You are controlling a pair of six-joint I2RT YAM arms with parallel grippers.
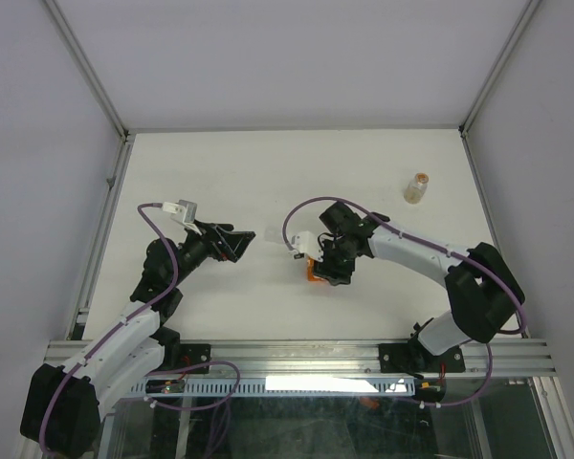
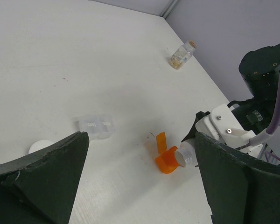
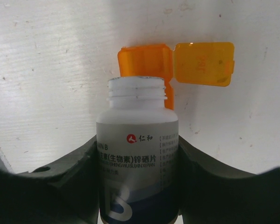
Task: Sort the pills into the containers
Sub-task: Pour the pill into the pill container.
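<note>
Step in hand looked like the pour. R hand point(image 3: 136, 161) was clamped on the white bottle point(image 3: 137, 109), a finger on each side of its labelled body. The bottle was uncapped & tipped so its ridged mouth sat right at the opening of the orange cup point(image 3: 145, 63), whose flip lid point(image 3: 204, 63) hung open to one side over the table point(image 1: 268, 172). No pills could be made out in the cup or at the bottle mouth. The only ones visible were tan bits inside the clear vial point(image 2: 181, 55), which sat well apart toward the far R corner. L hand point(image 1: 241, 245) hovered w/ fingers wide apart, holding nothing, near the cup but not touching. Next move prob. calls for a bit more tilt or a light shake, keeping the mouth over the cup, since the cup looked light & could skid or tip if nudged. Materials: bottle = smooth opaque white plastic, glossy printed label, dark lower band. Cup = translucent orange plastic, squarish w/ rounded corners. Vial = clear, cylindrical, tan-topped. A small clear box point(image 2: 95, 127) & a round white cap point(image 2: 39, 147) lay on the matte white table.
</note>
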